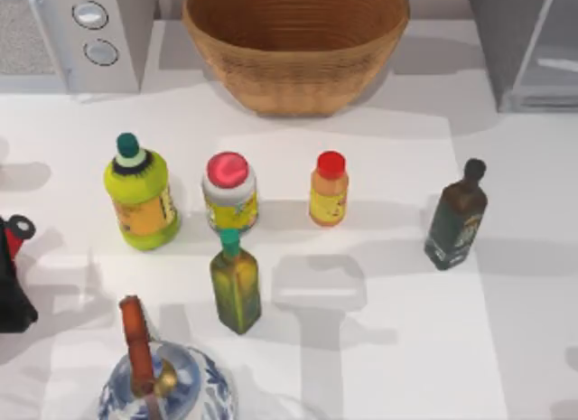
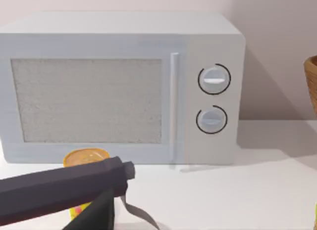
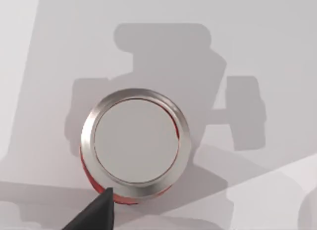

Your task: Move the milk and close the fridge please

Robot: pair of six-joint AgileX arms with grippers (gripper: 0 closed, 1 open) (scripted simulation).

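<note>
The milk is out of view. The fridge (image 1: 506, 41) stands at the table's far right corner, a grey box with a pale door panel (image 1: 553, 50); I cannot tell how far the door is swung. A dark cylindrical thing crosses the left wrist view, low in front of the microwave (image 2: 124, 86). A dark tip of my right gripper (image 3: 94, 215) hangs directly above a red can with a silver top (image 3: 136, 141) that stands on the white table.
A wicker basket (image 1: 293, 41) sits at the back centre and the microwave (image 1: 72, 36) at the back left. Several bottles and a jar (image 1: 229, 192) stand mid-table. A blue-and-white teapot (image 1: 167, 388) is at the front. A black-and-red thing (image 1: 13, 284) sits at the left edge.
</note>
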